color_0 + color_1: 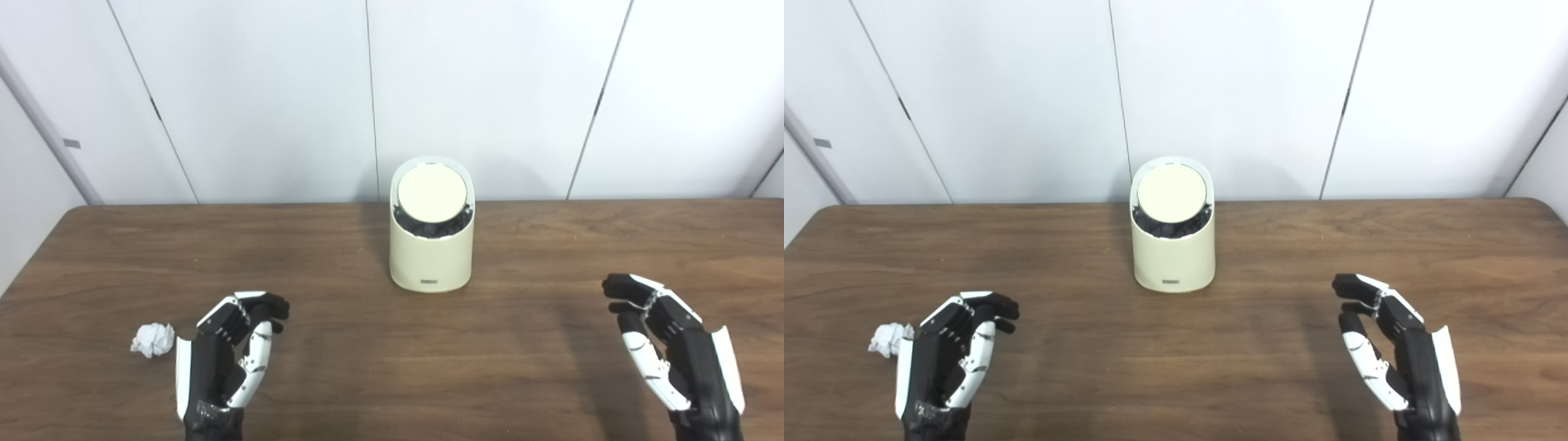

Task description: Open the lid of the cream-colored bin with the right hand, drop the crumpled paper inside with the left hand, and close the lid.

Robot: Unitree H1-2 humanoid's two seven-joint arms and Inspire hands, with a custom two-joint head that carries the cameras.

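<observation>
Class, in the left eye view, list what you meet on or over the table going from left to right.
Paper → left hand → bin → right hand.

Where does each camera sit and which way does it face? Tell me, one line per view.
Left eye view: on the head, looking down and forward at the table; bin right of centre; both hands show.
Right eye view: beside it, same aim; bin nearer centre.
Shared: bin, lid shut, crumpled paper outside the left hand, right hand curled, wall panels behind.
</observation>
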